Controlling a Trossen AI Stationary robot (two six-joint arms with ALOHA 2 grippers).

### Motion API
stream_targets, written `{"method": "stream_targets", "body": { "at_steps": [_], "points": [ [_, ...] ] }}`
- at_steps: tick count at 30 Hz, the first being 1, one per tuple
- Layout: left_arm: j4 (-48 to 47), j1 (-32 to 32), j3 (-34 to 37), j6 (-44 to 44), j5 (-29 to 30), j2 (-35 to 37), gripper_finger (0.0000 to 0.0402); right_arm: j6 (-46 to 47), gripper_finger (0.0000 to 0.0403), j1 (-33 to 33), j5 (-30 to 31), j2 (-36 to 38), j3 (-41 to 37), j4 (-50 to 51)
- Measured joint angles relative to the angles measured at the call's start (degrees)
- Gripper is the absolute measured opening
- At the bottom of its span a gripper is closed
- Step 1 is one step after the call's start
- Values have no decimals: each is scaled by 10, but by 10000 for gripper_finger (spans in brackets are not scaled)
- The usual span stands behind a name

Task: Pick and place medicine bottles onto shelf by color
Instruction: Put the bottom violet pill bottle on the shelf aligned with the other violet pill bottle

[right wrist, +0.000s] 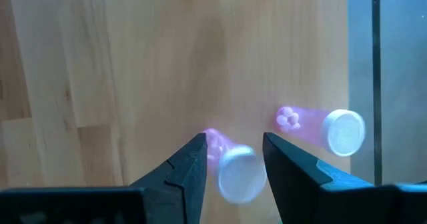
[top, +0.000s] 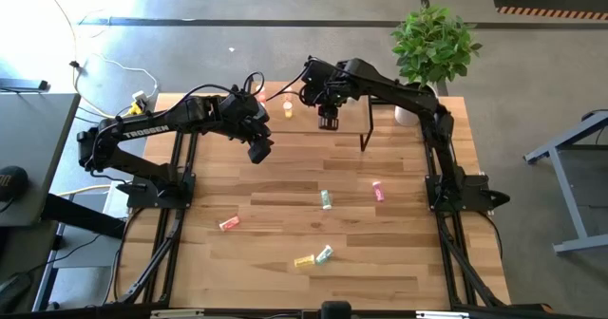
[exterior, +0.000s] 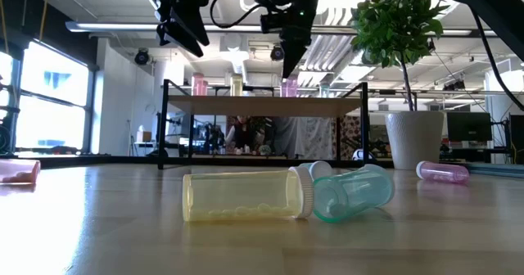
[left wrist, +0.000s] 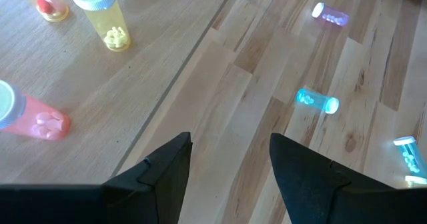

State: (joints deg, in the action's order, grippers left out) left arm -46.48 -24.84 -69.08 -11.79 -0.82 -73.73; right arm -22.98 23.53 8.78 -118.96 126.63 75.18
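The shelf (exterior: 262, 105) stands at the table's far side, and several bottles stand upright on it. My right gripper (right wrist: 233, 161) is open above the shelf, with one finger on either side of a pink bottle's pale cap (right wrist: 238, 173). That bottle (exterior: 288, 87) stands on the board, with a second pink bottle (right wrist: 320, 127) beside it. My left gripper (left wrist: 230, 161) is open and empty, high over the shelf's near edge (top: 258, 150). Close by it on the shelf are a yellow bottle (left wrist: 101, 17), a red one (left wrist: 45, 4) and a pink-red one (left wrist: 33, 121).
Several bottles lie on their sides on the table: red (top: 229, 223), green (top: 326, 199), pink (top: 378, 191), and yellow (top: 304, 260) touching green (top: 324, 253) near the front. A potted plant (top: 432, 44) stands at the far right corner.
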Motion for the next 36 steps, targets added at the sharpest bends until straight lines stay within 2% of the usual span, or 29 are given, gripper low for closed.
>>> {"method": "stream_targets", "body": {
  "at_steps": [8,17,21,28,36],
  "points": [
    [0,0,0,10,0,0,195,0,138,1,3,0,6,-5],
    [0,0,0,11,0,0,195,35,138,10,4,4,84,29],
    [0,0,0,15,0,0,195,79,138,32,0,20,68,43],
    [0,0,0,15,0,0,195,150,138,71,-45,21,67,95],
    [-1,0,0,15,0,0,195,176,138,72,-60,21,67,142]
  ]
}}
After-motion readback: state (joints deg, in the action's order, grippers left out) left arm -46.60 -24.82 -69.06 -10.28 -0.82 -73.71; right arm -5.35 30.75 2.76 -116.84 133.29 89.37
